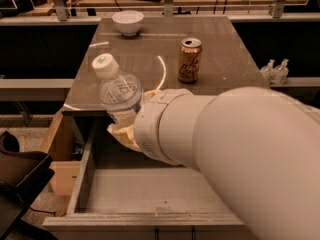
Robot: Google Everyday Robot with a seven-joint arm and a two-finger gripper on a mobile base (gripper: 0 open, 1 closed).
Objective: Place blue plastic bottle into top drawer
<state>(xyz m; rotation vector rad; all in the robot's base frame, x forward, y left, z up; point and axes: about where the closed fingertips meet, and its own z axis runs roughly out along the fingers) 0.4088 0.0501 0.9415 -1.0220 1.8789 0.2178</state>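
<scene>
The blue plastic bottle (119,90) is clear with a white cap and a pale label. It hangs tilted to the left over the back left part of the top drawer (150,191). My gripper (125,130) is shut on the bottle's lower half, its cream fingers (121,133) showing beneath the bottle. The big white arm covers the bottle's base and the drawer's right side. The drawer is pulled out, grey inside, with low side walls.
On the counter behind the drawer stand a gold soda can (190,60) and a white bowl (128,22). Two small bottles (275,70) sit on a ledge at the right. A wooden crate (57,149) and a dark object (20,176) lie at the left.
</scene>
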